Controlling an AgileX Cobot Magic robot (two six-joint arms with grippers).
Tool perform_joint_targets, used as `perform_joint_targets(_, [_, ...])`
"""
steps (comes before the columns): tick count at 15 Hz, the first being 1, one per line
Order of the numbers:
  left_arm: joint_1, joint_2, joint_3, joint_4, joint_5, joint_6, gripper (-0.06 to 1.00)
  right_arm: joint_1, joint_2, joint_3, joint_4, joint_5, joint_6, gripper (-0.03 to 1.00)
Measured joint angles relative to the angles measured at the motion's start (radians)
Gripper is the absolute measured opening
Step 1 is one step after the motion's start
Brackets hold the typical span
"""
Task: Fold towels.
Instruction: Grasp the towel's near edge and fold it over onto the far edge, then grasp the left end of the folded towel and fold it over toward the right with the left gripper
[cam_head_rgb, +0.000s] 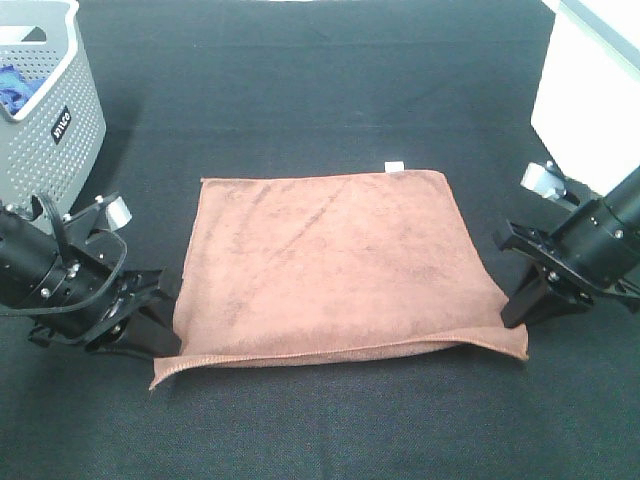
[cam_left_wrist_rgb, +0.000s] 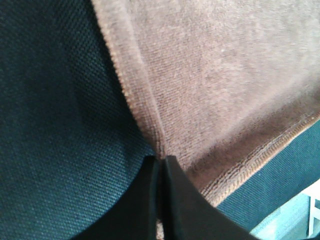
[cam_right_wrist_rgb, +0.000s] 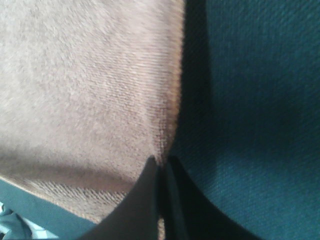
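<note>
Two robot arms pinch a reddish-brown towel (cam_head_rgb: 330, 265) spread on a black worktop (cam_head_rgb: 330, 90).
High view: the towel lies at centre frame, left fingers (cam_head_rgb: 150, 325) at its lower-left edge, right fingers (cam_head_rgb: 525, 300) at its lower-right edge. Left wrist view: fingers clamped on the stitched hem. Right wrist view: fingers likewise clamped on the towel's edge.

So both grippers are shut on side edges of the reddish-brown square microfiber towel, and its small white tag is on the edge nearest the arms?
No: the exterior high view shows the small white tag on the far edge of the reddish-brown microfiber towel, away from the arms. The left gripper and right gripper are indeed shut on its side edges.
</note>
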Motion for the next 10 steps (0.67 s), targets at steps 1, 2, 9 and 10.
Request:
perform_joint_targets(1, [0.000,-0.001,-0.017,0.006,-0.001,0.000,0.00,0.001,0.000,-0.022,-0.001,-0.001,-0.005,0.00])
perform_joint_targets(2, [0.000,-0.002,-0.045,0.013,-0.001,-0.001,0.00,0.001,0.000,-0.055,-0.002,-0.003,-0.018,0.00])
perform_joint_targets(9, [0.000,0.014,-0.391,0.140,-0.124,-0.049,0.00,0.001,0.111,-0.513,-0.005,0.018,-0.020,0.00])
perform_joint_targets(10, [0.000,0.043,-0.434,0.157,-0.129,-0.049,0.00,0.001,0.153,-0.580,-0.006,0.032,-0.017,0.00])
